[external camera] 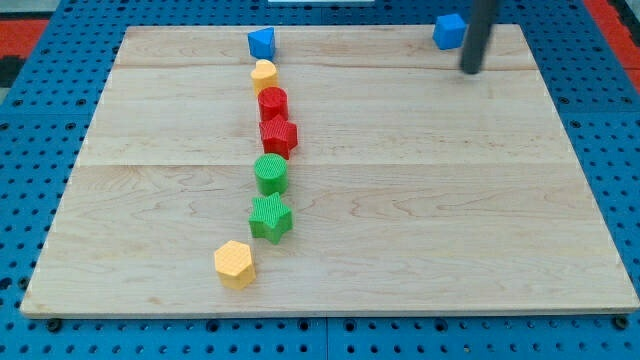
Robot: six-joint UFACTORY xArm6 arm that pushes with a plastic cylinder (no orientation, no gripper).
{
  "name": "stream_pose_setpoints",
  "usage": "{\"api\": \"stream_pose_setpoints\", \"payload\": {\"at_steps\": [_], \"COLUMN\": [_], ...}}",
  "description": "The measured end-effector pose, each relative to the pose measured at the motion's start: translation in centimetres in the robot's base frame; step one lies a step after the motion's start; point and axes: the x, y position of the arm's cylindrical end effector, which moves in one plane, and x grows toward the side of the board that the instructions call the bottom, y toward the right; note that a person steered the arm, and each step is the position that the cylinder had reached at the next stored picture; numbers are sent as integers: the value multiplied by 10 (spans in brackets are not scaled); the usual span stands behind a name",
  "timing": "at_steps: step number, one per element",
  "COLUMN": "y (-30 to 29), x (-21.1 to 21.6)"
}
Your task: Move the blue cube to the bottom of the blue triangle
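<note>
Camera view: blue cube at upper right on the worktop, my tip just beside it lower right, no pincer fitted; light, hard, likely slides easily, so you push its right face leftward toward blue triangle.

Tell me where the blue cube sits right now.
The blue cube sits at the board's top edge toward the view's right, far right of the blue triangle. My tip is just below it, to its right.
</note>
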Motion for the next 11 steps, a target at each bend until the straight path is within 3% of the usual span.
{"api": "stream_pose_setpoints", "payload": {"at_steps": [1, 2, 4, 5, 6, 7, 11], "y": [31, -14, -225, -178, -194, -255, -270], "x": [-50, -78, -45, -32, -19, -15, -13]}}
